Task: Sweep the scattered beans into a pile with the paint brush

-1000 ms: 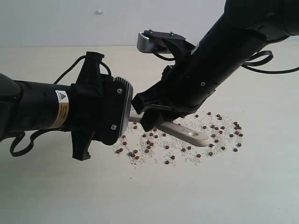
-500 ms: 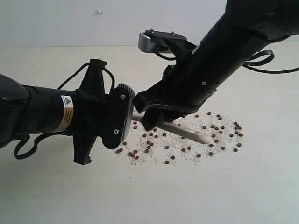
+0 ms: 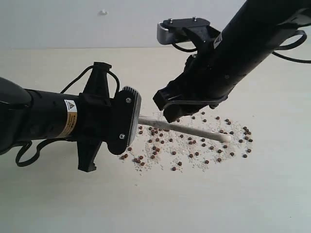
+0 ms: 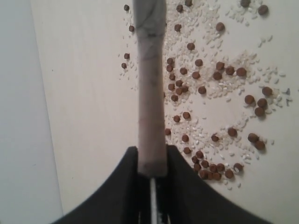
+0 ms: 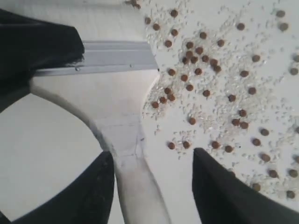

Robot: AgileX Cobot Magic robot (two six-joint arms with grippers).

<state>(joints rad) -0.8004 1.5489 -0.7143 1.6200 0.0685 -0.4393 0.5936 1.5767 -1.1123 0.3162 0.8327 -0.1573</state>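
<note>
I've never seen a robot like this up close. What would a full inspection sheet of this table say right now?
Surface: pale, flat table with a spill near the middle.
Job's things: paint brush with its handle out over the spill, bristles partly hidden; beans scattered, no pile yet.
Clutter: whitish crumbs mixed among the beans.
Grippers: left gripper shut on the paint brush; right gripper open, its fingers on either side of the handle.
Cables: black cables loop off both arms, off the beans.
Surroundings: plain pale wall; nothing else seen.
</note>
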